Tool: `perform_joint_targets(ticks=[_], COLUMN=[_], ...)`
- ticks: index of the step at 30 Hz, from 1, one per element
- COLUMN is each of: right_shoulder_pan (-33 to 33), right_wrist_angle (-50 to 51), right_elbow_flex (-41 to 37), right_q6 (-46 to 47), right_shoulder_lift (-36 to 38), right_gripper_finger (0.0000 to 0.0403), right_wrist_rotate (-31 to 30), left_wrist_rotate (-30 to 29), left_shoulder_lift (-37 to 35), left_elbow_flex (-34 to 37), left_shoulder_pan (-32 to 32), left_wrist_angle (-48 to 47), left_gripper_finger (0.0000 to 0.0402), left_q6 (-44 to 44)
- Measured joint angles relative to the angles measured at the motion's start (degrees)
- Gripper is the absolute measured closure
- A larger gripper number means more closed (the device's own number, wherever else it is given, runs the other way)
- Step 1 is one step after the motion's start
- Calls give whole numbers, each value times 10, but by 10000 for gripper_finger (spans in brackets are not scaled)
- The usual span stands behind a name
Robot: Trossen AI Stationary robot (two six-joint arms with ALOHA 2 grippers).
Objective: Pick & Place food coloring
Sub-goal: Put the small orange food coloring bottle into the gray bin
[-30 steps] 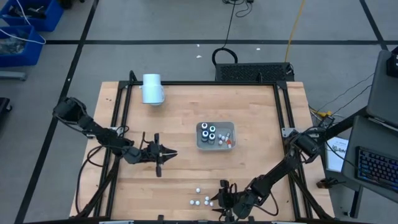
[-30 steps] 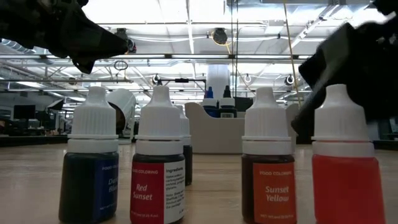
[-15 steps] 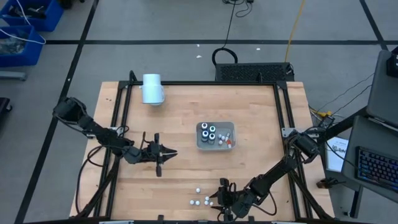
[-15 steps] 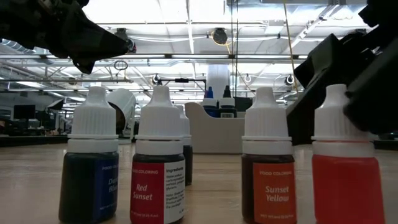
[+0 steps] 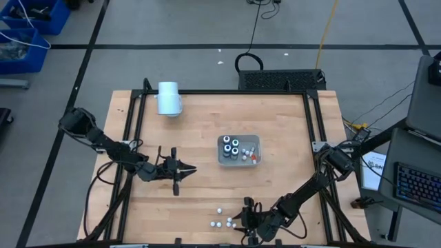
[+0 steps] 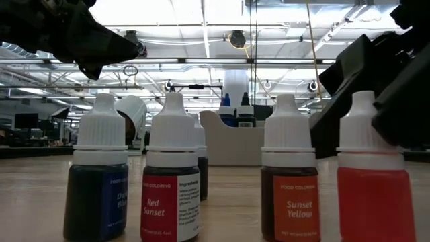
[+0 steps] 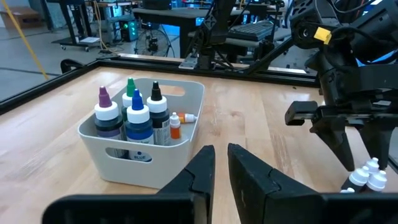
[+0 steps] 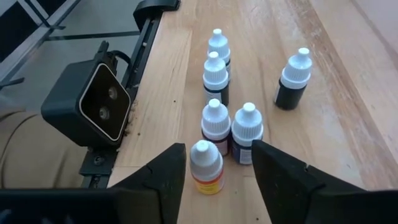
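In the tray (image 7: 180, 140), capped food coloring (image 7: 138, 119), upright

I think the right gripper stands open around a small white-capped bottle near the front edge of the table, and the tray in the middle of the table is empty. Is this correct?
Not entirely. The tray is not empty: the left wrist view shows several bottles standing in it. The rest holds: in the right wrist view the right gripper stands open around a small white-capped bottle near the table's front edge.
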State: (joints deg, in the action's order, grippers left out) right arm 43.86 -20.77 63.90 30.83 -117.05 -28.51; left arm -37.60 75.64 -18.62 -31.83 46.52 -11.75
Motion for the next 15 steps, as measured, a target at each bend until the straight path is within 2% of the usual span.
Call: perform_joint_targets(ticks=[15], right_shoulder_pan=[0], right_wrist_angle=[0], right_elbow_flex=[0], right_q6=[-19], right_shoulder_lift=[0], right_gripper_finger=[342], right_wrist_rotate=[0], left_wrist_rotate=[0], left_shoulder_lift=[0], left_elbow_flex=[0], left_shoulder_pan=[0], left_wrist_angle=[0], left_gripper_finger=[350], left_q6=[5])
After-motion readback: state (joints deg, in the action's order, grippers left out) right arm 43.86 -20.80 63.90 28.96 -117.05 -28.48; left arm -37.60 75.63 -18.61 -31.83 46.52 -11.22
